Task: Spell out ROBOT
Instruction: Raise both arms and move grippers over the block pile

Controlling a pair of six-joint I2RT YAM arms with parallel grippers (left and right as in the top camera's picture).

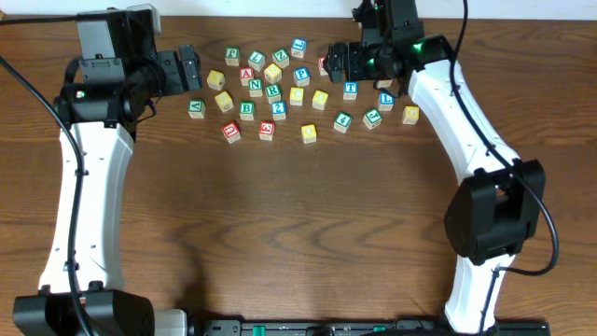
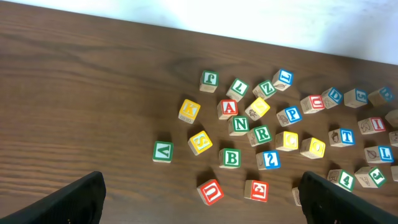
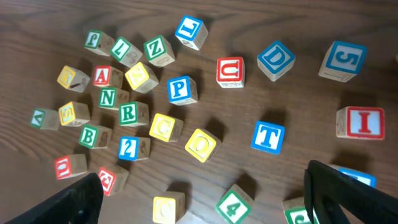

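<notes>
Though they're scattered, R cube [image 3: 129, 113] & T cube [image 3: 268, 136] read upright.

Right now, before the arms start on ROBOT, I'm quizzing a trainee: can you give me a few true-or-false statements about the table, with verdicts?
1. The green R cube sits right beside the green N cube. True.
2. The blue T cube touches the green B cube. False: they lie well apart, with other cubes between them.
3. Two yellow cubes lie between the green R cube and the blue T cube. True.
4. The left fingers grip a cube. False: the left fingers and the right fingers are both open and empty.
</notes>
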